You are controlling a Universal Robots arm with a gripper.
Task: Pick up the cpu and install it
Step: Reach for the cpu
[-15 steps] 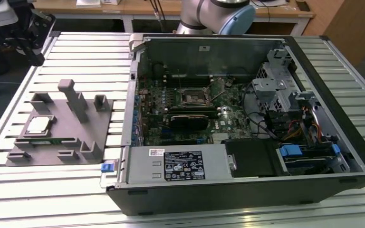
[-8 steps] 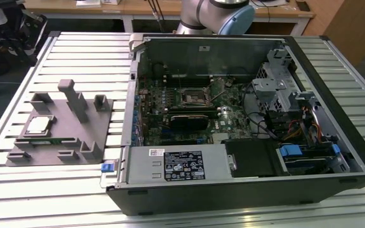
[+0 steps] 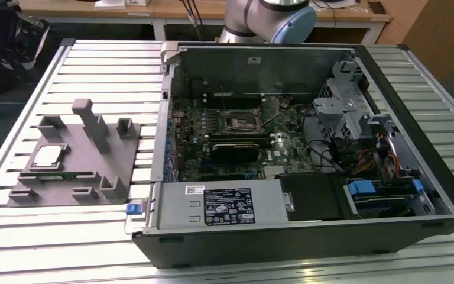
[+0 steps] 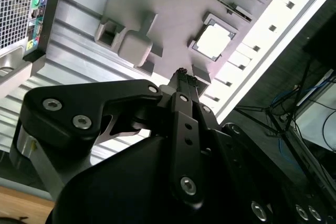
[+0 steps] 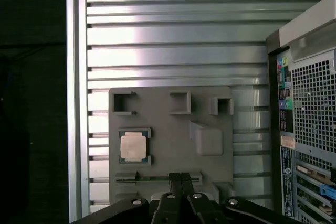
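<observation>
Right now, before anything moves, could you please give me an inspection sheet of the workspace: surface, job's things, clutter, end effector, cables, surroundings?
Surface: slatted metal table, carrying a grey tray and an open computer case.
Job's things: cpu lies flat in a tray pocket, not held; socket sits mid-board inside the case.
Clutter: nothing seen.
End effector: shut, holding nothing, above the tray's edge, apart from the cpu.
Cables: orange and blue wires inside the case, at the exterior view's right.
Surroundings: arm base behind the case; wooden desk beyond the table.
</observation>
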